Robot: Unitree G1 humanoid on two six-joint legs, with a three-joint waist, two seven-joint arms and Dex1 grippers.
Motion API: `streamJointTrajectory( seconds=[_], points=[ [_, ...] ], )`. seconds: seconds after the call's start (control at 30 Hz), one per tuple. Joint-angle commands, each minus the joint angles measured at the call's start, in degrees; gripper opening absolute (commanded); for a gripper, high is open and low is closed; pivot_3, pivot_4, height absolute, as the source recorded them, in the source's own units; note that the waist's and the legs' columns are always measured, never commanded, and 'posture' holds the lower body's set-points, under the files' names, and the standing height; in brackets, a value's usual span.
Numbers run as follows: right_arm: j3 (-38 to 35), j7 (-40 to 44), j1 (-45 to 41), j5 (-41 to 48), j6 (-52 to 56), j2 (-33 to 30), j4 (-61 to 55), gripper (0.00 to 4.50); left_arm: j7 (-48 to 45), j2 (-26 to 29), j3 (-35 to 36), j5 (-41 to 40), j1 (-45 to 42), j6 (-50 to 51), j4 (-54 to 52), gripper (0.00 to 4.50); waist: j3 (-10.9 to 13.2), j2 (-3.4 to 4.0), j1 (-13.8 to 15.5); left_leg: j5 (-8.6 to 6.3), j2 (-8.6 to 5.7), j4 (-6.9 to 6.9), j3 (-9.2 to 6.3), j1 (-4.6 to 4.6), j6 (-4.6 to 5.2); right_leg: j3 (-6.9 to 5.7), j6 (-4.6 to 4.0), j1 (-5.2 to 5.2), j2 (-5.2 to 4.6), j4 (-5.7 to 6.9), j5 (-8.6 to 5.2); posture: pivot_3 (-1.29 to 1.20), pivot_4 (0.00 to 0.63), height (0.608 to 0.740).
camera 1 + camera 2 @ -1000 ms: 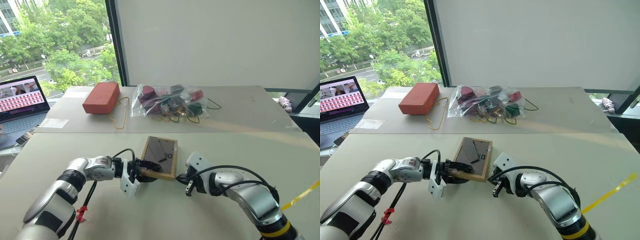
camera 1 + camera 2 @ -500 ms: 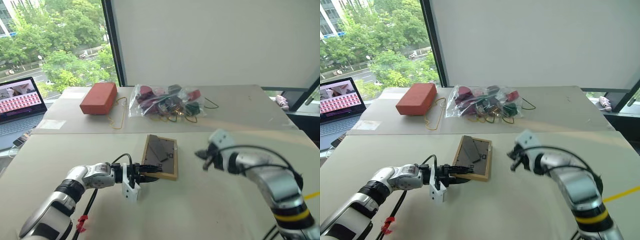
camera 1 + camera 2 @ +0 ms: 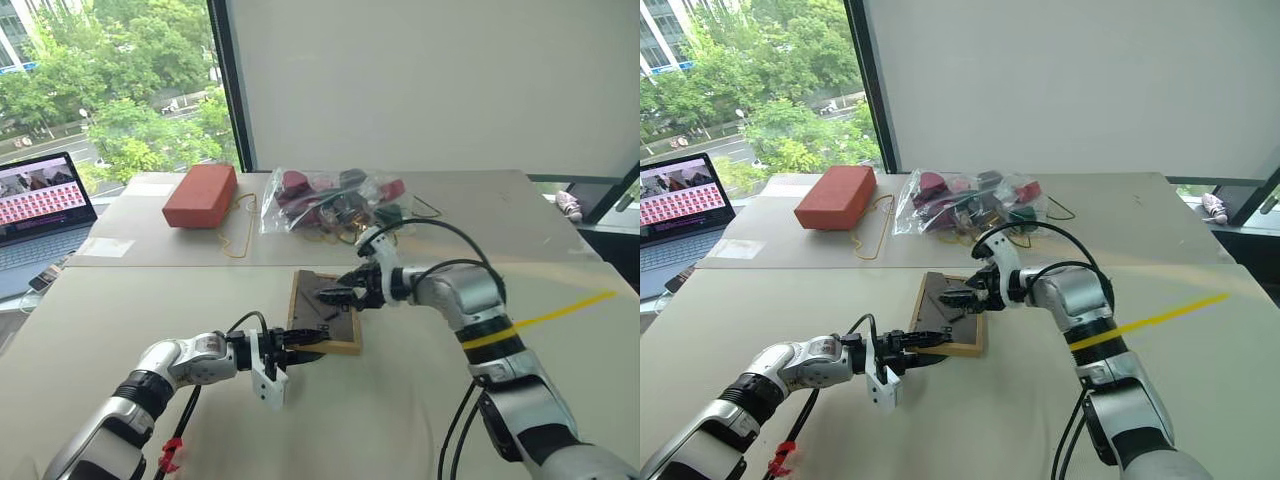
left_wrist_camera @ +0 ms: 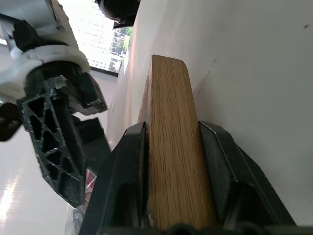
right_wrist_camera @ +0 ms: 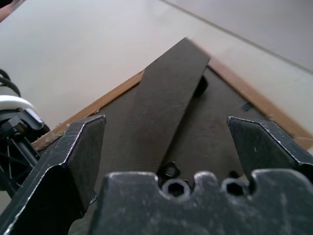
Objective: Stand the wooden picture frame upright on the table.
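Wooden picture frame point(image 3: 324, 312) lies backing-up on the surface point(image 3: 120, 300), near edge pinched by the left end effector point(image 3: 300, 339); right end effector point(image 3: 331, 296), spread wide, apparently reaches for the fold-out stand point(image 5: 166, 105), to be swung out next.

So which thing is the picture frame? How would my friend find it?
Look at the near part of the big pale table, between the two robot arms. The wooden picture frame lies face down there, its near edge pinched by the left gripper. Unlike the red block and the plastic bag farther back, it's flat, with a light-wood rim around a dark back.
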Motion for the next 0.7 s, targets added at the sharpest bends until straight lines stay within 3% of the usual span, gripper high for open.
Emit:
streamJointTrajectory(
  seconds=[0.03, 0.13, 0.27, 0.7],
  points=[
    [1.2, 4.7, -3.4, -0.2, -2.4, 2.3, 5.9, 4.44, -0.1, -0.7, -1.1, 0.6, 1.3, 0.7, -0.5, 1.28, 0.0, 0.03, -0.1, 0.0, 0.0, 0.0, 0.0, 0.01, 0.0, 0.0, 0.0, -0.01, 0.0, 0.01, 0.0, 0.0, 0.15, 0.74],
    [0.3, 8.9, -4.5, 1.6, -1.8, 4.4, 9.5, 4.44, -0.2, -0.5, -1.0, 1.0, 1.6, 1.3, -1.0, 1.28, 0.0, 0.05, -0.1, 0.0, 0.0, 0.0, -0.02, 0.01, 0.0, 0.0, 0.0, 0.0, 0.0, 0.02, 0.0, 0.0, 0.15, 0.74],
    [-4.3, 11.6, -5.2, 6.4, 1.0, 5.3, 5.5, 4.44, -0.4, -0.3, -0.8, 0.9, 2.1, 1.7, -1.3, 1.28, 0.0, 0.07, -0.2, 0.0, 0.0, 0.0, -0.02, -0.01, 0.0, 0.0, 0.0, -0.04, 0.0, 0.1, 0.0, 0.0, 0.15, 0.74],
    [-6.0, 8.6, 1.4, 5.8, 1.5, -1.0, -2.4, 4.44, -0.7, 0.0, -0.8, 0.4, 2.7, 1.9, -1.9, 1.28, -0.1, 0.13, -0.3, 0.04, -0.04, 0.2, 0.03, -0.76, -0.08, 0.0, -0.02, -1.03, -0.06, 0.65, 0.01, 0.0, 0.15, 0.74]
  ],
)
